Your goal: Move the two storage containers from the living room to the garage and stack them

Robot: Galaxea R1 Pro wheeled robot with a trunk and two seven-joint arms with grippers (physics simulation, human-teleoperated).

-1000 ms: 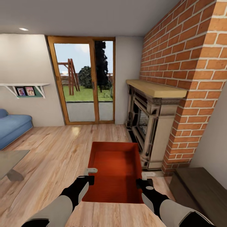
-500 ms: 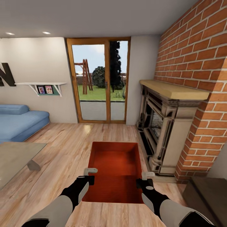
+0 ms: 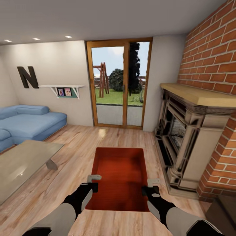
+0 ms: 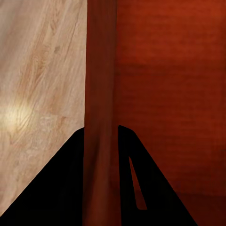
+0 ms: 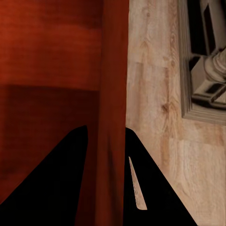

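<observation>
You hold one orange-red storage container (image 3: 119, 177) out in front of the trunk, above the light wood plank floor (image 3: 75, 154) of the living room, its open top facing up. Your left gripper (image 3: 93, 182) clamps the container's left long wall, one finger on each side of it, as the left wrist view shows with the wall (image 4: 100, 117) running between the dark fingers (image 4: 56, 188). Your right gripper (image 3: 151, 185) clamps the right long wall (image 5: 113, 117) in the same manner. Ahead stands a wood-framed glass door (image 3: 119, 83); the brick fireplace (image 3: 193, 131) lies to your right, the blue sofa (image 3: 29, 123) and a low table (image 3: 23, 160) to your left.
</observation>
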